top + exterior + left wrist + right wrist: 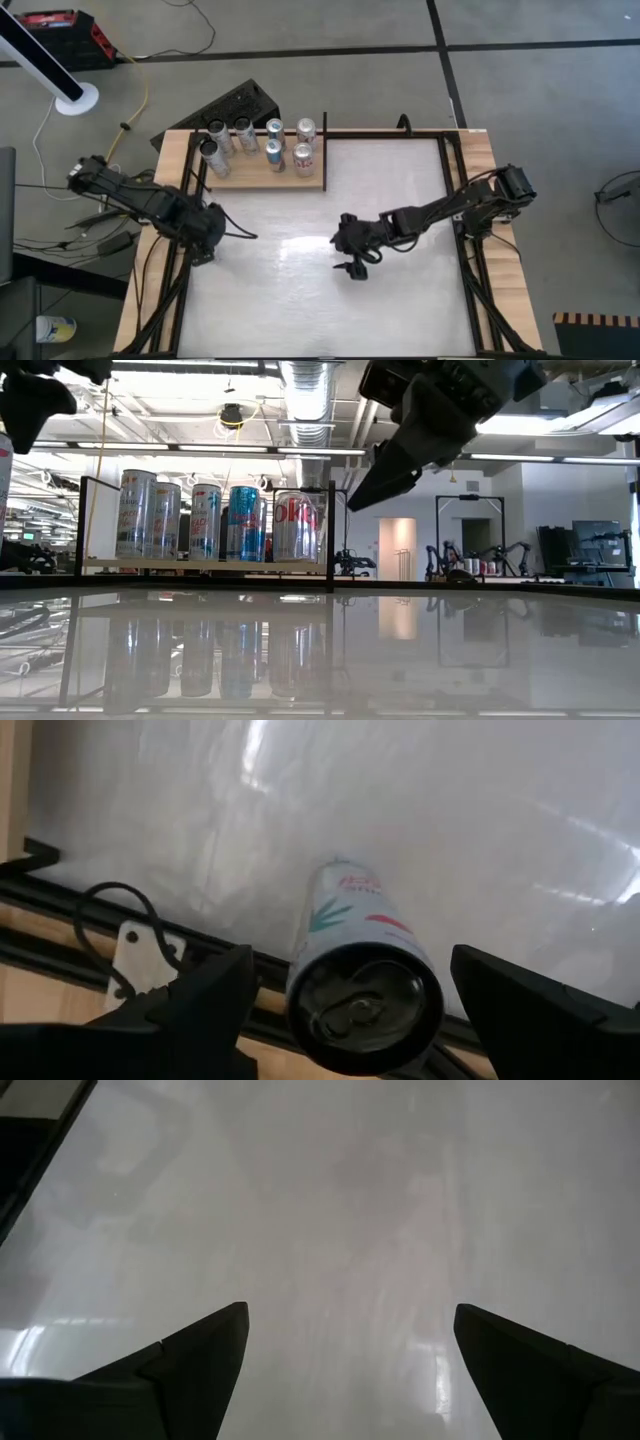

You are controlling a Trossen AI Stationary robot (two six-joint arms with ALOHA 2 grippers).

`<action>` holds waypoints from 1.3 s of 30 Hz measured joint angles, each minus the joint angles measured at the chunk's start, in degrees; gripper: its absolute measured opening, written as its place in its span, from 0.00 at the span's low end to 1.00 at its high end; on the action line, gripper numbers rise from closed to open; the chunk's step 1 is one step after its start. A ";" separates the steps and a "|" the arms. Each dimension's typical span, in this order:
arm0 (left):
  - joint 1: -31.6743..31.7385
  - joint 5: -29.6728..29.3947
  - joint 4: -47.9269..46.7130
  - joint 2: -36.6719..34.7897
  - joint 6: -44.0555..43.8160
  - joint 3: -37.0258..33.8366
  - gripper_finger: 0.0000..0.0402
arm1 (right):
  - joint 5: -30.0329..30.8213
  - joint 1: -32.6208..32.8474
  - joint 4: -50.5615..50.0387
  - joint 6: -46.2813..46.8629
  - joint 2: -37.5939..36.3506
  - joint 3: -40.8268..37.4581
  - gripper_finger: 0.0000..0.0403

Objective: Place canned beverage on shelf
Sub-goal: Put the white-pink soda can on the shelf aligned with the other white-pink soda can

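Observation:
A white can with red and green print (355, 950) stands upright on the white tabletop by the table's left edge. My left gripper (350, 1010) is open above it, one finger on each side of the can's top, neither touching. In the high view my left gripper (205, 245) hides the can. The shelf (250, 180), a light-brown board at the table's far left, holds several upright cans (275, 150); it also shows in the low view (200, 565). My right gripper (352, 265) is open and empty above the table's middle, over bare tabletop (340, 1230).
Black bars (60, 900) and a looped cable (110, 910) run along the table's left edge beside the can. The white tabletop (400, 200) is bare between the arms and to the shelf's right. A black keyboard-like object (235, 105) lies on the floor beyond the shelf.

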 joint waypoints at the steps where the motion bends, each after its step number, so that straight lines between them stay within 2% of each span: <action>1: -0.36 -0.10 0.00 0.11 -0.72 0.00 0.81 | 0.00 0.18 0.02 -0.09 0.00 0.00 0.94; 6: -1.04 -2.13 -0.69 0.17 -7.02 0.00 0.81 | 0.04 0.78 0.07 -1.54 0.00 0.00 0.94; 17: -1.02 -2.06 -3.55 0.17 -20.73 0.00 0.81 | 0.11 0.67 0.28 -1.58 0.00 0.00 0.94; 26: -1.06 5.10 -0.99 0.19 -21.01 -4.81 0.81 | 0.15 0.64 0.27 -1.59 0.00 0.00 0.94; 31: -1.06 4.34 0.34 0.19 -19.18 -5.38 0.81 | 0.15 0.63 0.26 -1.62 0.00 0.00 0.94; 39: -1.06 6.33 -0.06 0.17 -20.00 -5.38 0.80 | 0.17 0.44 0.26 -1.62 0.00 0.00 0.94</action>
